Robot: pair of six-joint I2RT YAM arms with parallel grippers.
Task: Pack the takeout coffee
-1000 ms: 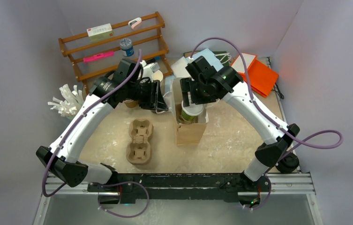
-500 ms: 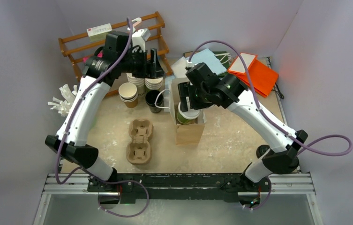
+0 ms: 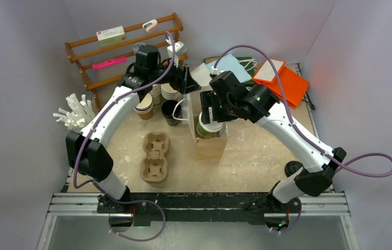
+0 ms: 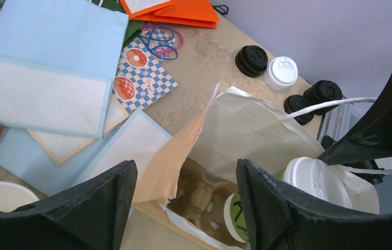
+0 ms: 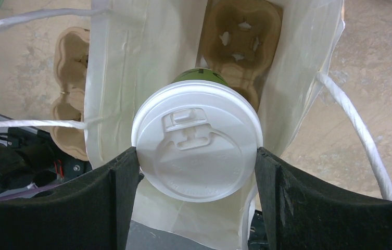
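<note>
The right end effector is holding a green coffee cup with a white lid, one finger pressing on each side of the lid. The cup is hanging upright in the open mouth of the paper bag, over a brown cup tray lying at the bottom of the bag. The bag is standing in the middle of the table. The left end effector is hovering wide open behind the bag, holding nothing. Another cup tray is lying on the table, left of the bag.
</note>
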